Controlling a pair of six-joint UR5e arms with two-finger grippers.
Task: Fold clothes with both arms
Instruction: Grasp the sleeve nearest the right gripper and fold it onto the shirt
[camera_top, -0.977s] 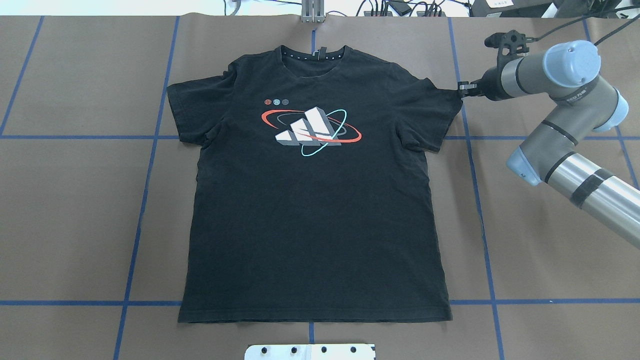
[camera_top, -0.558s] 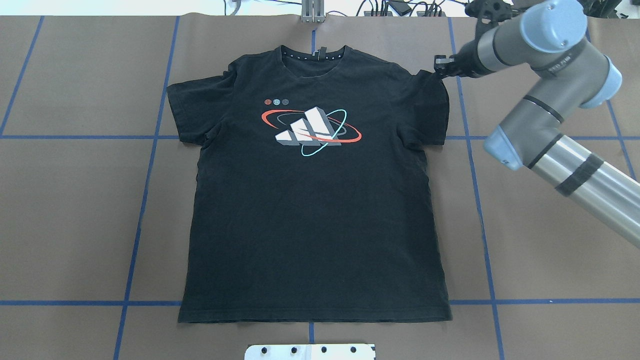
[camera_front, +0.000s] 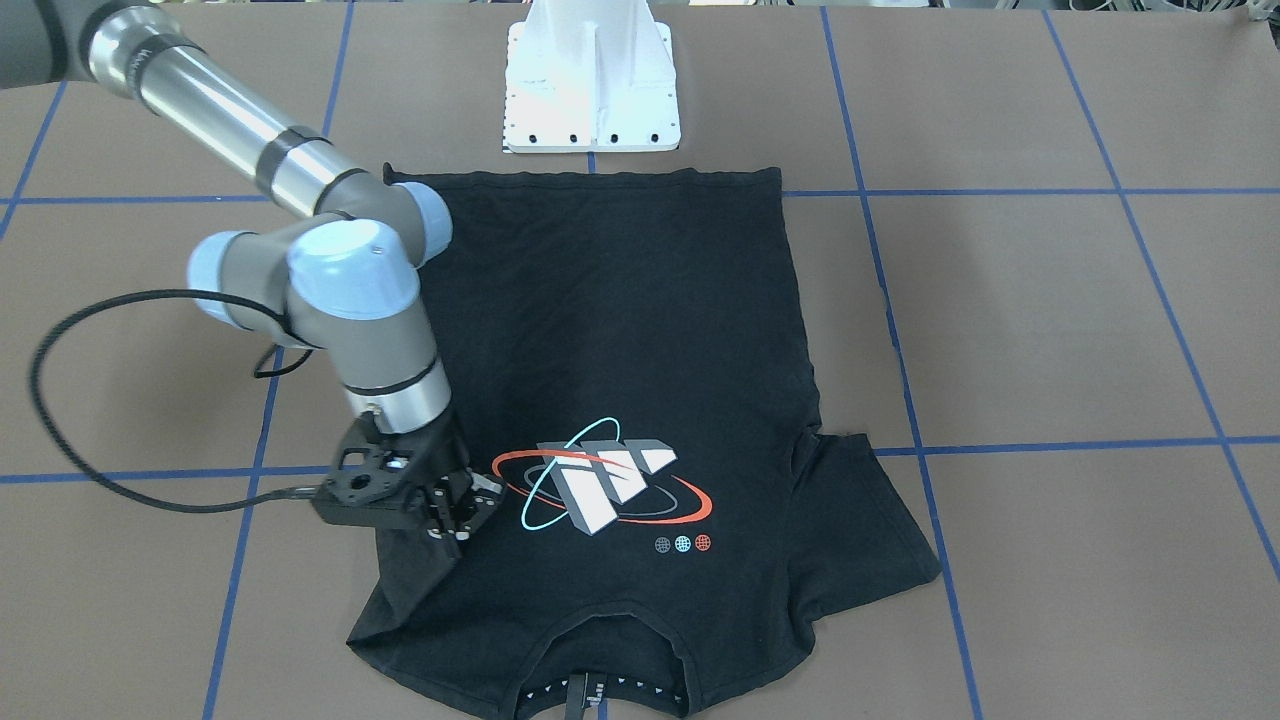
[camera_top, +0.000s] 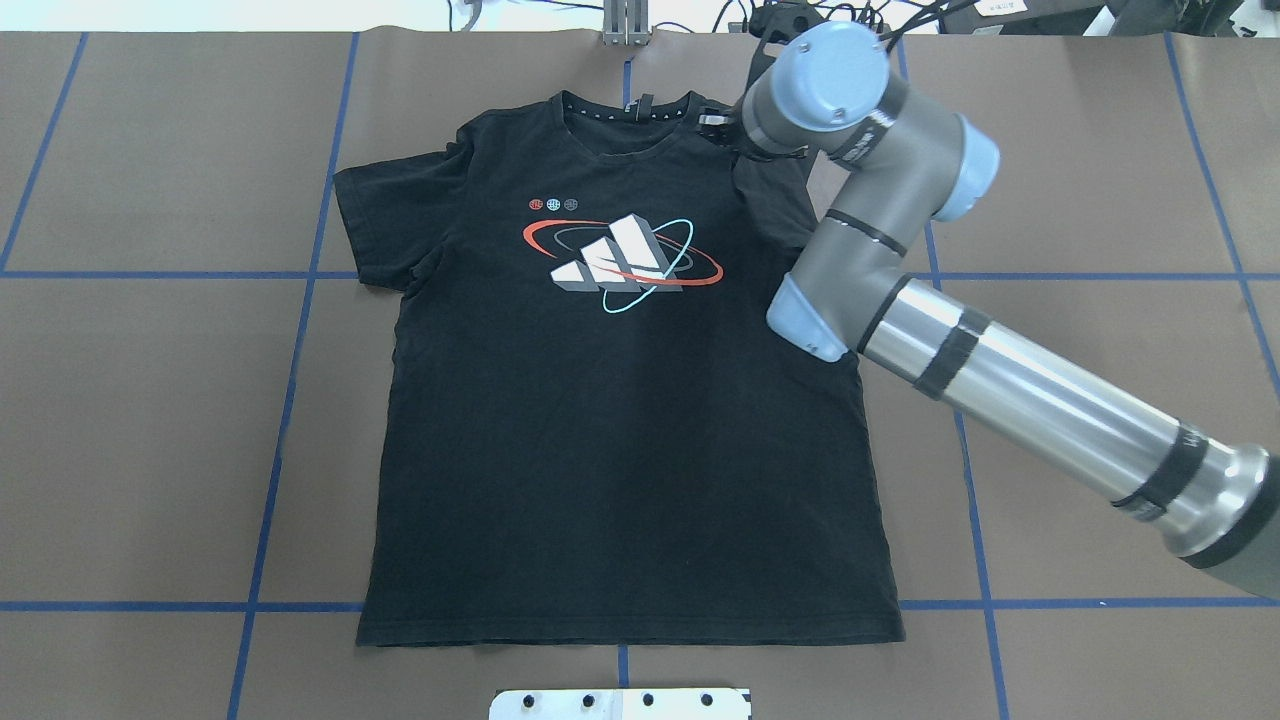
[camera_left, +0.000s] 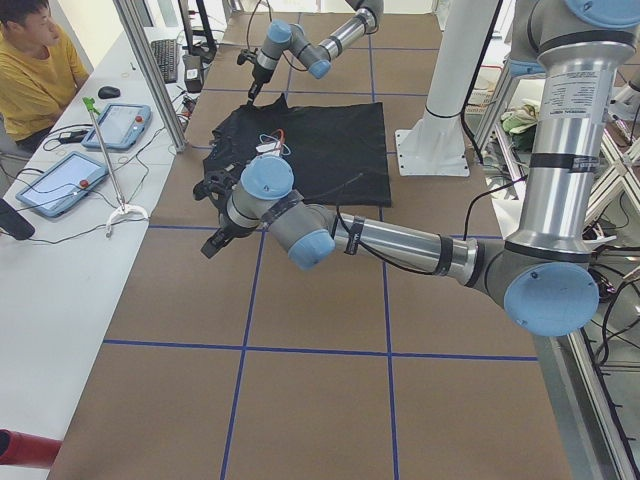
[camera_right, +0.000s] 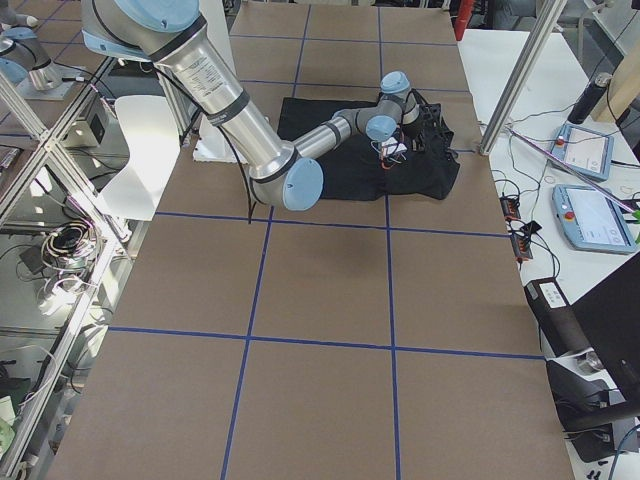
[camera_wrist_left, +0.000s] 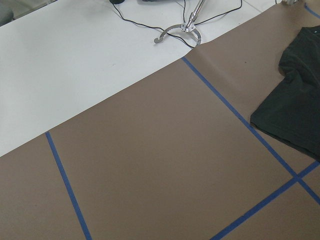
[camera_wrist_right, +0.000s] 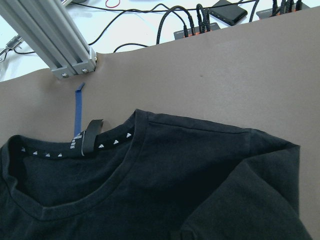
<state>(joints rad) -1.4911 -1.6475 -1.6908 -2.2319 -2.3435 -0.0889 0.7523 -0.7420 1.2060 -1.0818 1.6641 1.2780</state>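
Observation:
The clothes are one black T-shirt (camera_top: 620, 450) lying flat, print side up, with its orbit logo (camera_top: 620, 262) on the chest and its collar at the far edge. My right gripper (camera_top: 716, 124) hovers over the shoulder beside the collar. It is shut on the shirt's right sleeve (camera_front: 415, 575), which hangs from it, drawn inward over the shirt body. The other sleeve (camera_top: 375, 225) lies flat and spread. My left gripper (camera_left: 212, 246) shows only in the left side view, above bare table off the shirt's left, and it is empty, though I cannot tell whether it is open or shut.
The white base pedestal (camera_front: 590, 90) stands at the shirt's hem edge. An aluminium post (camera_top: 625, 25) and cables line the far table edge beyond the collar. A person (camera_left: 35, 70) sits at a white bench with tablets. Blue tape lines cross the brown table.
My right gripper has moved left, from outside the shirt to beside the collar. It has carried the right sleeve inward over the shoulder. The rest of the shirt has not shifted.

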